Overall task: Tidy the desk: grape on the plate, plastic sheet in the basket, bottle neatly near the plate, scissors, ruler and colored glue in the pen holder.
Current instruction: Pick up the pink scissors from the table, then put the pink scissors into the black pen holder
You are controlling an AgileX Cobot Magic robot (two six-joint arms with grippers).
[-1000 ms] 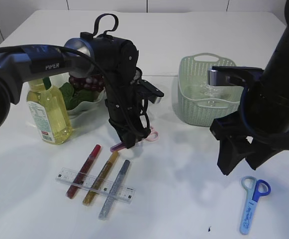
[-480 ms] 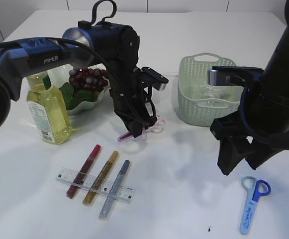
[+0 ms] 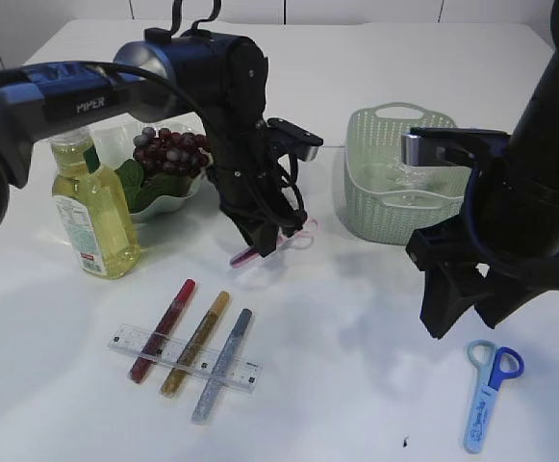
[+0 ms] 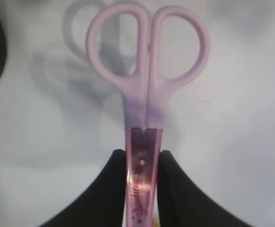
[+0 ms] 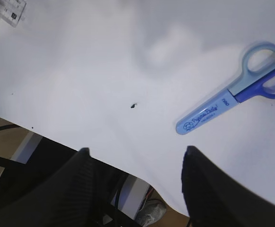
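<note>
My left gripper (image 3: 265, 245) is shut on the sheathed blade of the pink scissors (image 3: 277, 243) and holds them above the table; the left wrist view shows the sheath between my fingers (image 4: 142, 163) and the handles (image 4: 146, 56) pointing away. My right gripper (image 3: 467, 313) is open and empty above the blue scissors (image 3: 489, 393), which also lie on the table in the right wrist view (image 5: 232, 90). Three glue sticks (image 3: 200, 342) lie across a clear ruler (image 3: 183, 357). Grapes (image 3: 168, 151) sit on the plate (image 3: 164, 204). The oil bottle (image 3: 91, 207) stands left of it. The green basket (image 3: 394, 178) holds the plastic sheet (image 3: 399, 178). No pen holder is in view.
The table's front edge shows close under my right gripper (image 5: 137, 151) in the right wrist view. A ruler corner (image 5: 2, 14) shows at that view's top left.
My left gripper has lifted the pink scissors off the table and moved them slightly up and to the right. The right arm has not moved.
</note>
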